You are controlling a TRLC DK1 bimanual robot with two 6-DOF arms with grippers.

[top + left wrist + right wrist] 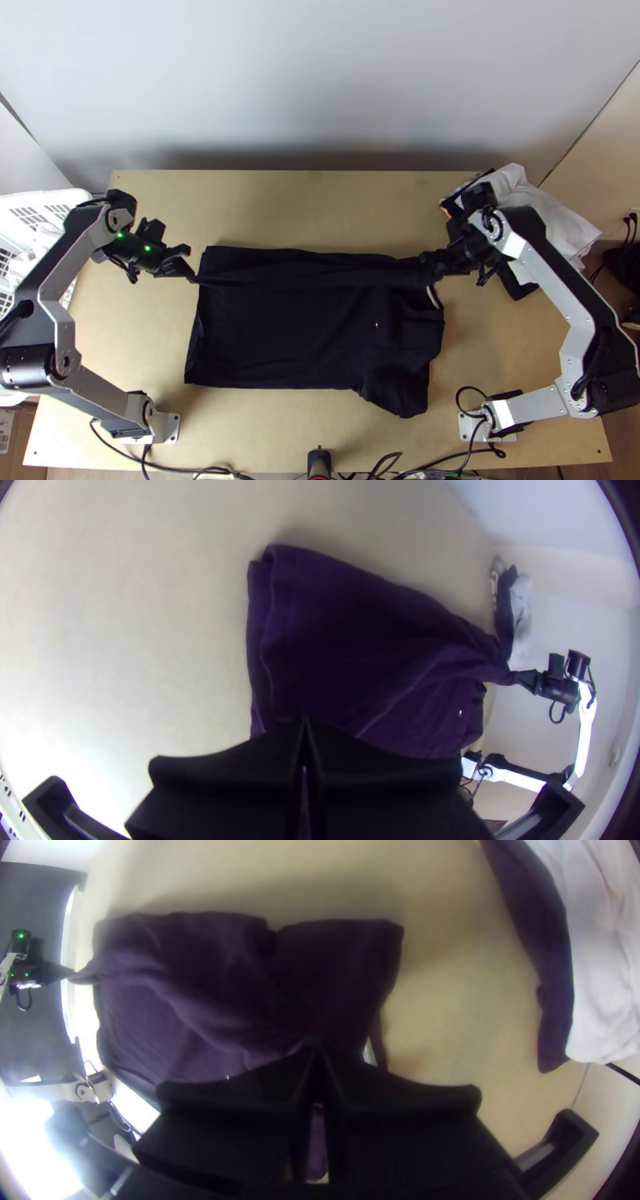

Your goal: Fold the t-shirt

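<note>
- Top view: I have the left end effector (pixel 192 278) closed on one side of the black t-shirt (pixel 296 332), with the right end effector (pixel 432 266) closed on the opposite side.
- Between them I see the cloth drawn into a long ridge running from one pair of fingertips to the other; a smooth band of it lies beyond that line, toward the far wall.
- On the arms' base side of both end effectors, the rest lies fairly flat on the wooden counter (pixel 280 204), with a rounded flap (pixel 400 392) sticking out nearer the right one.
- Just beside the right fingertips, at the shirt's edge, I make out a short pale strip (pixel 433 297).
- In my left wrist view, the left end effector (pixel 305 721) has its fingers together, with fabric between them; my right wrist view gives me the same for the right end effector (pixel 316 1051).
- Beyond the right end effector, away from the left one, I have white cloth (pixel 560 216) with dark cloth (pixel 516 284) against it.
- Outward of the left end effector stands a white basket (pixel 24 210).
</note>
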